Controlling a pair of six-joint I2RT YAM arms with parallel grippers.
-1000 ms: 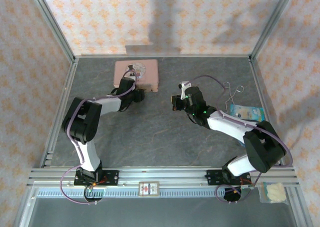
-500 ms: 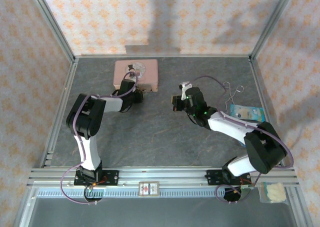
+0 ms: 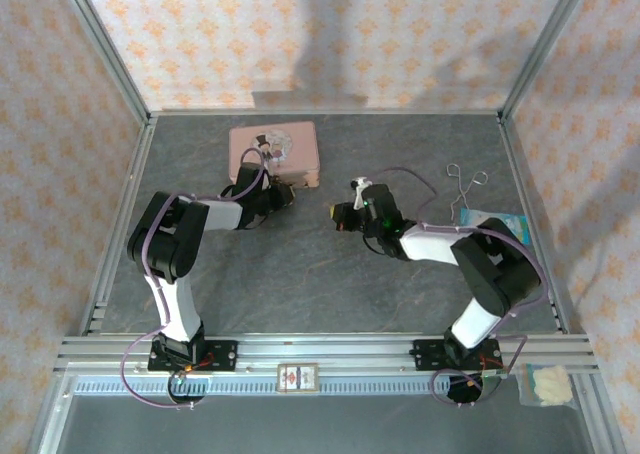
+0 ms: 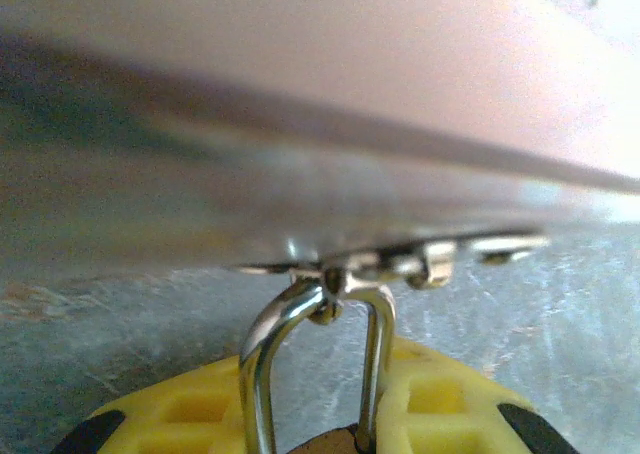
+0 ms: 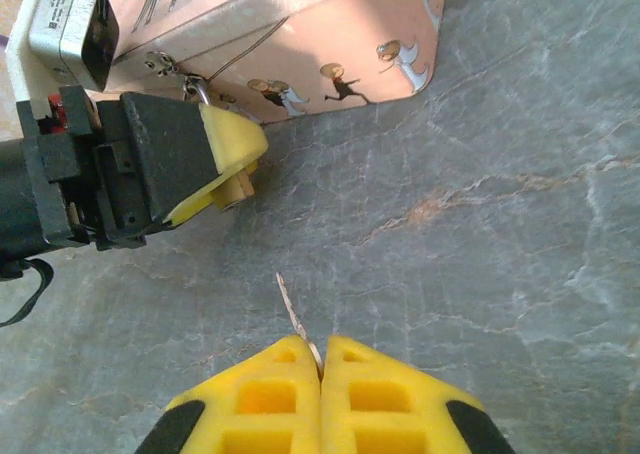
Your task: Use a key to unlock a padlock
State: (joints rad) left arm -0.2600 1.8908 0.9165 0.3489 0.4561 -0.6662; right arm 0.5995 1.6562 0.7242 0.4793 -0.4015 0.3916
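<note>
The brass padlock [image 5: 238, 191] hangs by its silvery shackle [image 4: 306, 326] from the clasp on the pink tin's [image 3: 275, 151] near side. My left gripper [image 3: 281, 195] is shut on the padlock body, its yellow fingers [image 4: 445, 399] on either side of the shackle. The padlock's bottom end faces my right gripper [image 5: 322, 360], which is shut on the key [image 5: 291, 312]. The thin blade sticks out forward, pointing at the padlock from a short way off. In the top view the right gripper [image 3: 339, 214] sits just right of the left one.
A silvery twin-looped wire tool [image 3: 465, 179] and a blue packet [image 3: 492, 222] lie at the right of the grey table [image 3: 300, 274]. The pink tin [image 5: 330, 44] stands right behind the left gripper [image 5: 215, 164]. Patterned walls enclose the table.
My left gripper has closed on the padlock. The right arm has brought the key leftward, nearer the padlock. The tin has turned slightly.
</note>
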